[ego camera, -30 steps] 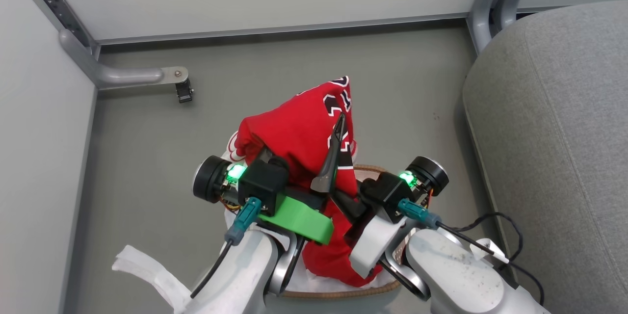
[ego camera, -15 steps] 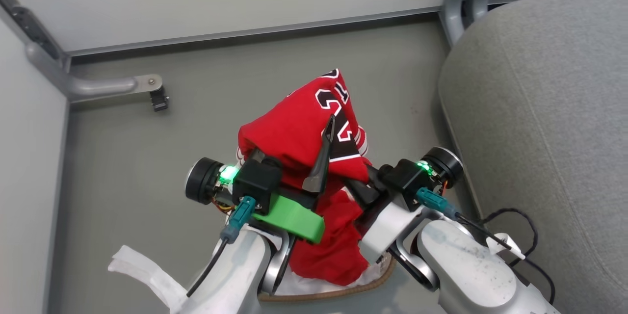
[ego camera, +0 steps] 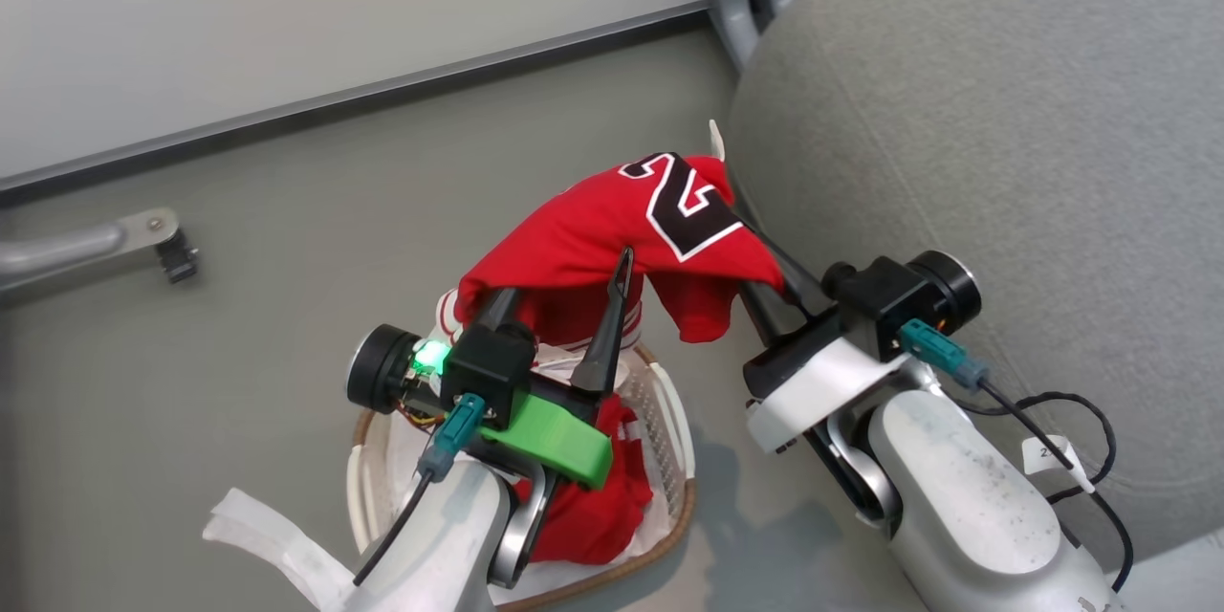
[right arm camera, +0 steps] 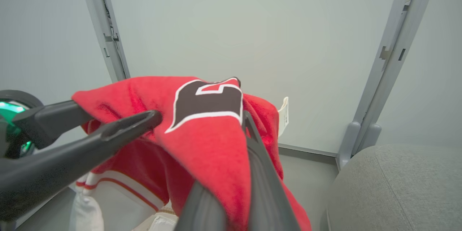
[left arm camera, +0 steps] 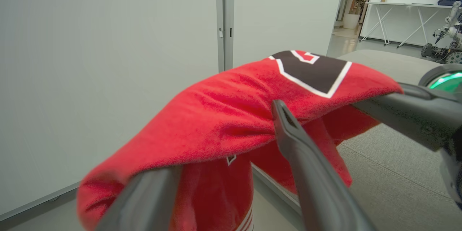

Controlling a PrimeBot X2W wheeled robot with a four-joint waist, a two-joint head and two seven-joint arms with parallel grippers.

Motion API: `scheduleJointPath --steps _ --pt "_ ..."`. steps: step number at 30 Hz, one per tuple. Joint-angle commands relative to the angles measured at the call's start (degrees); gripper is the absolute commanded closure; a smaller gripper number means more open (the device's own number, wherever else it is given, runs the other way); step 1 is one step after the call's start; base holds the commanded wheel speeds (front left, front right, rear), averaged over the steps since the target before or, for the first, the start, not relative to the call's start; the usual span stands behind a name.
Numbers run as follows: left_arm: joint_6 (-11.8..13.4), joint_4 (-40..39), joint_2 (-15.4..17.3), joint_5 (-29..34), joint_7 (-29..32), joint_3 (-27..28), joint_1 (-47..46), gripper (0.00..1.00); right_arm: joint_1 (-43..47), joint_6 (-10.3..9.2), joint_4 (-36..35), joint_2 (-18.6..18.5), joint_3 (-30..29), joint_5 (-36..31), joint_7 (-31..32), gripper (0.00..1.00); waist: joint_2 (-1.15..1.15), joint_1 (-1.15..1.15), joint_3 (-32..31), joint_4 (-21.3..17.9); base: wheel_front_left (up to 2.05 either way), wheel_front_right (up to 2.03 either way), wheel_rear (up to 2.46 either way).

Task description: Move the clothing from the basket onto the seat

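Right end effector pinches one red jersey [ego camera: 612,229] aloft, draped over open left end effector [ego camera: 559,292]; second jersey [ego camera: 593,507] lies in basket [ego camera: 669,402]; seat [ego camera: 1004,163] beside.

Black numeral "2" with white outline on the red jersey [ego camera: 612,234], small white tag print unreadable

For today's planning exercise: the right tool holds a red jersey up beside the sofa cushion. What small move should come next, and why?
Probably carry the jersey a little further right, over the sofa cushion. The right tool holds it, draped over the open left tool, above the basket, its edge only at the cushion's side.
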Motion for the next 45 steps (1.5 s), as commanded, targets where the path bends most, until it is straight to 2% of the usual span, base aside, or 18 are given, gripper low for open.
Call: scheduleJointPath --steps 1,19,24,35,40,45 --pt "-0.21 0.10 0.35 0.43 -0.01 0.53 0.74 0.00 0.62 -0.08 -0.54 -0.09 -0.88 -0.47 -0.13 1.00 0.00 0.00 0.17 -4.04 0.00 0.00 0.00" --pt "-1.92 1.85 0.35 2.53 -0.01 3.59 1.36 0.00 2.92 -0.08 -2.45 1.12 -5.95 0.11 -0.13 1.00 0.00 0.00 0.59 -18.70 0.00 0.00 0.00" --pt "-3.36 3.06 0.37 2.27 -0.01 2.65 -0.43 0.00 4.46 -0.07 -4.24 1.19 -9.82 -0.79 -0.13 1.00 0.00 0.00 1.39 -19.46 0.00 0.00 0.00" --pt "-4.74 5.83 0.35 1.52 -0.01 0.98 -2.82 0.00 5.91 -0.08 -8.27 0.71 -16.74 -1.85 -0.13 1.00 0.00 0.00 3.46 -20.09 0.00 0.00 0.00" --pt "-4.85 6.31 0.35 1.89 -0.01 1.28 -3.05 0.00 3.13 -0.07 -7.75 -0.33 -18.64 -2.08 -0.13 1.00 0.00 0.00 4.52 -20.12 0.00 0.00 0.00" --pt "-5.02 6.88 0.35 2.87 -0.01 2.29 -2.81 0.00 -3.24 -0.08 -4.61 -3.55 -19.40 -2.73 -0.13 1.00 0.00 0.00 6.30 -20.04 0.00 0.00 0.00"
